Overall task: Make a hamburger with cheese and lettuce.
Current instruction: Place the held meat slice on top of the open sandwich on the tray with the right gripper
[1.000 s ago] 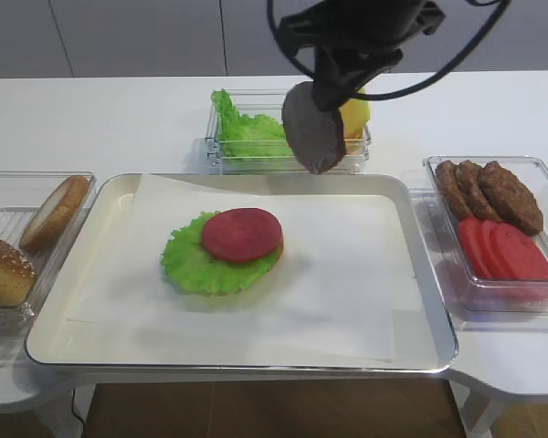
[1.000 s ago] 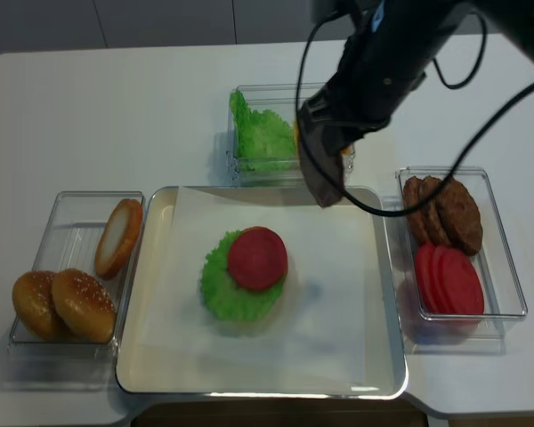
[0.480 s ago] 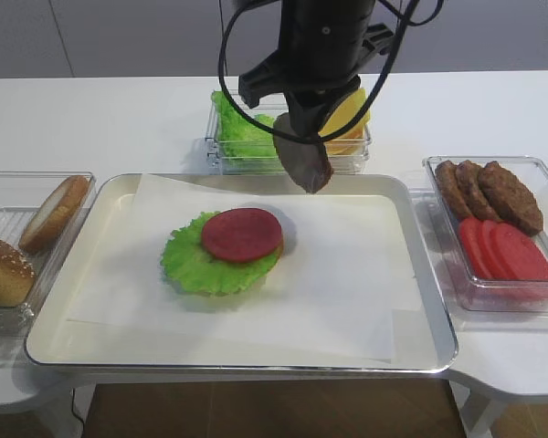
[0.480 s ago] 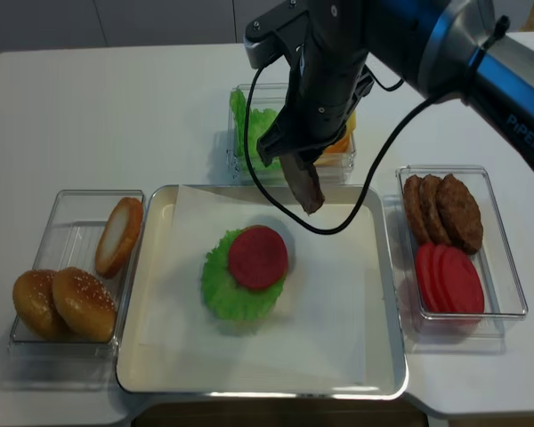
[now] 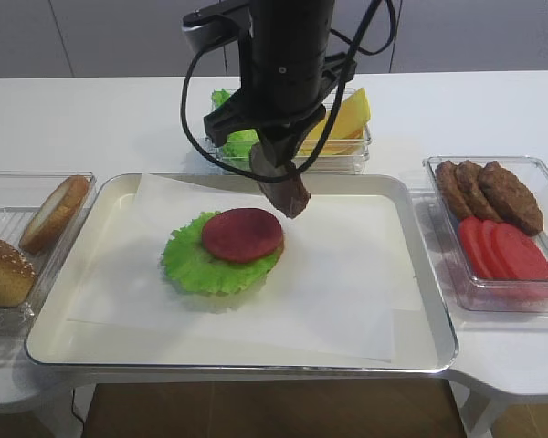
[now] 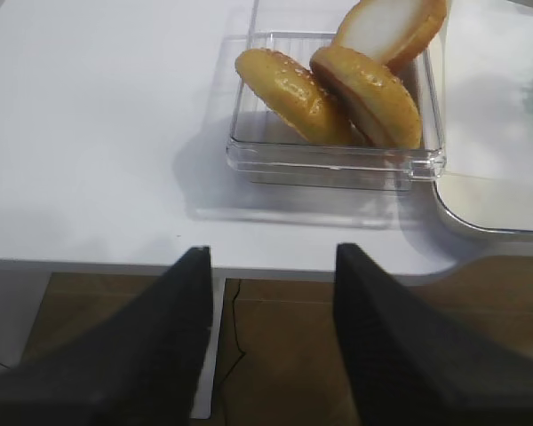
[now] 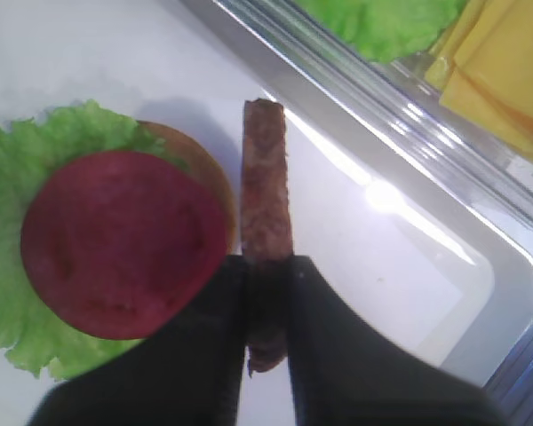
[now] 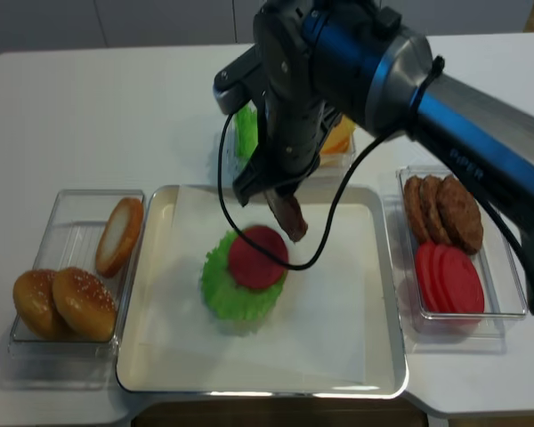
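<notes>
White worktop holds a metal tray (image 5: 420, 274) lined with paper. On it sits the hamburger (image 5: 226, 246): bun base, lettuce (image 5: 187, 265), tomato, no patty or cheese yet. Cheese (image 5: 347, 114) waits in a bin behind the tray. Right claw (image 7: 266, 275), reaching down from above, pinches a patty (image 7: 265, 191) on edge, just beside the tomato's rim. Left claw (image 6: 271, 266) hangs spread, off the worktop's front edge.

faint "piper" lettering on the right arm (image 8: 481, 124), nothing else legible
</notes>
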Robot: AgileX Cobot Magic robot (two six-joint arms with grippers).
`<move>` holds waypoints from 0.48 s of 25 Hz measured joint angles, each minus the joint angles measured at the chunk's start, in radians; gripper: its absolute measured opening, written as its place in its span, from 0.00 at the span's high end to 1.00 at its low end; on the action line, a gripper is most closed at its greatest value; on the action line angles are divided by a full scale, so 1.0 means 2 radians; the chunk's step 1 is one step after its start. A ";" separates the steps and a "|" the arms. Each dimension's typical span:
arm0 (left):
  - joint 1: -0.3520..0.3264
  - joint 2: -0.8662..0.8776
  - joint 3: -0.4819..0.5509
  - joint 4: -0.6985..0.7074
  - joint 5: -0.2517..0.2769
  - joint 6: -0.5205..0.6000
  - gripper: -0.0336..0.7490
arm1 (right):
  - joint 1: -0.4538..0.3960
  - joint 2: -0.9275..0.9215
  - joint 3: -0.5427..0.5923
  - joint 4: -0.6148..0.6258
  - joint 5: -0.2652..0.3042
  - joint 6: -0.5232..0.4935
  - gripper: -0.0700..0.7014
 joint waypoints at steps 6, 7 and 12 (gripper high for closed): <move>0.000 0.000 0.000 0.000 0.000 0.000 0.53 | 0.003 0.000 -0.005 -0.006 -0.001 0.004 0.77; 0.000 0.000 0.000 0.000 0.000 0.000 0.53 | 0.006 0.000 -0.005 -0.011 -0.001 0.004 0.77; 0.000 0.000 0.000 0.000 0.000 0.000 0.53 | 0.034 0.000 -0.006 -0.043 -0.001 0.010 0.77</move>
